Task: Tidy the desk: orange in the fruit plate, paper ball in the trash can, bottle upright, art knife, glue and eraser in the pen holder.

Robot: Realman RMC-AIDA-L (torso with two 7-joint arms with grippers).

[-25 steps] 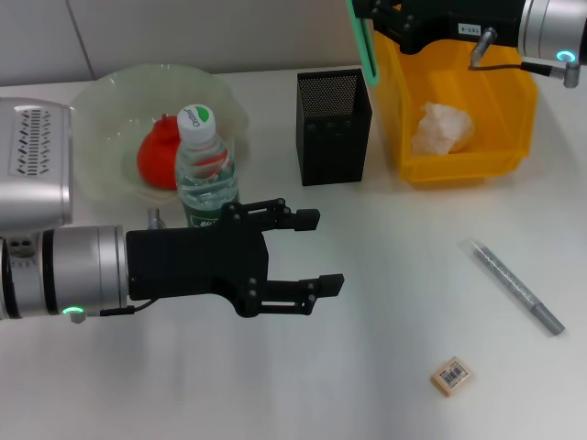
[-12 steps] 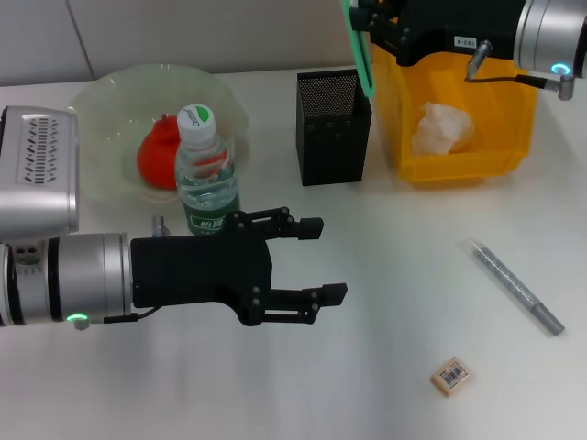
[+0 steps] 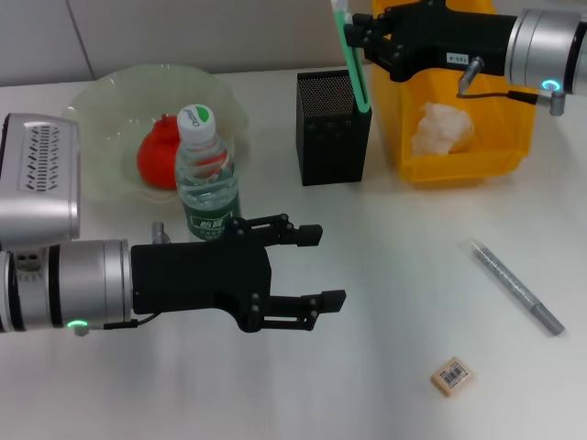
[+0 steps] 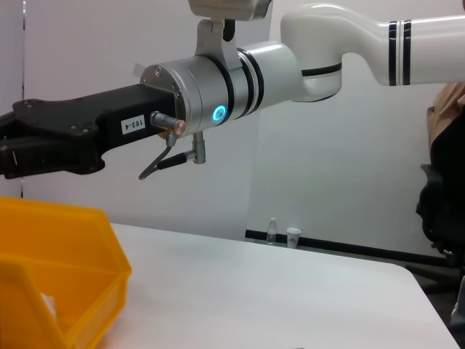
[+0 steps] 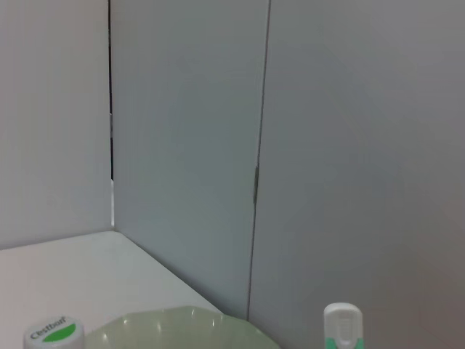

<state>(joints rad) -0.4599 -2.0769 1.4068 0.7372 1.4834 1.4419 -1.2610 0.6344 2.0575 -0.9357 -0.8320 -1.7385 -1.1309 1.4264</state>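
Desk [image 3: 385, 275] white, carries all items; left gripper [image 3: 312, 266] hovers low over its near-left part, black fingers spread wide and holding nothing, just in front of the bottle. Fruit plate [image 3: 101, 101] sits far left, pale green with scalloped rim, its rim also showing in the right wrist view [image 5: 182, 323]. Trash can [image 3: 514, 137], bright yellow bin, stands at the far right; one corner of it appears in the left wrist view [image 4: 65, 269]. Right gripper [image 3: 359, 41] reaches in from the right, above the gap between trash can and pen holder, fingers pinching a green-and-white art knife [image 3: 353, 64] held nearly upright, its lower end at the pen holder's rim on the trash-can side; whether the tip is inside the cup cannot be told. Pen holder [image 3: 332, 137], black mesh cup, stands upright just beside the trash can. Bottle [image 3: 206, 174] stands upright, cap on, right in front of the fruit plate. Orange [image 3: 158, 156] lies inside the fruit plate, partly hidden behind the bottle. Paper ball [image 3: 442, 126] lies in the trash can. Grey pen-like stick [image 3: 516, 286] lies slantwise on the right of the desk. Eraser [image 3: 451, 375], beige with barcode sticker, lies flat near the front edge, near the stick but apart from it
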